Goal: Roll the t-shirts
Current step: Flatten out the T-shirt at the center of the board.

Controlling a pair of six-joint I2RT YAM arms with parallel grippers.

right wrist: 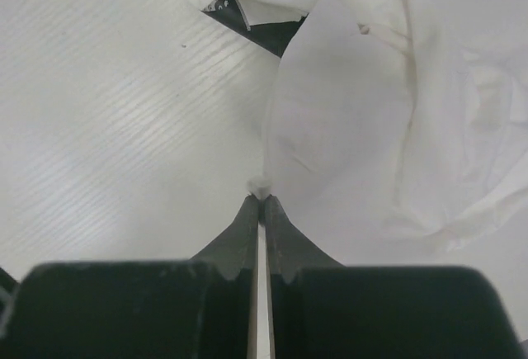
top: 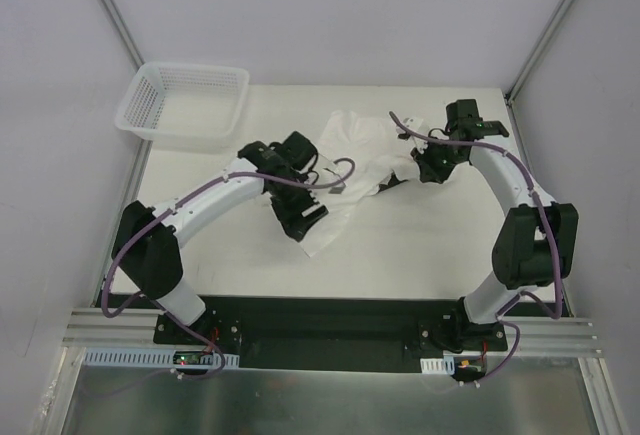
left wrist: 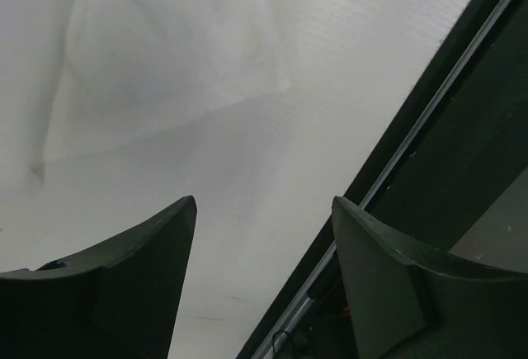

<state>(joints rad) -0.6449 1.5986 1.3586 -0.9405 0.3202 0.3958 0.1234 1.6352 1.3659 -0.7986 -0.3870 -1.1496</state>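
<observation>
While the right pincer [right wrist: 261, 199] is clamped on a small pinch of edge of the shirt [top: 358, 145], the left pincer [left wrist: 262, 204] stands open and empty, low over the desk [top: 430, 245] beside the cloth's near corner. Shirt lies crumpled mid-desk between both arms.

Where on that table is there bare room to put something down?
The widest bare patch of table lies between the t-shirt, the right arm and the base rail. Crowded: mid-table, where the left gripper and right gripper work at the cloth, and the basket corner.
</observation>
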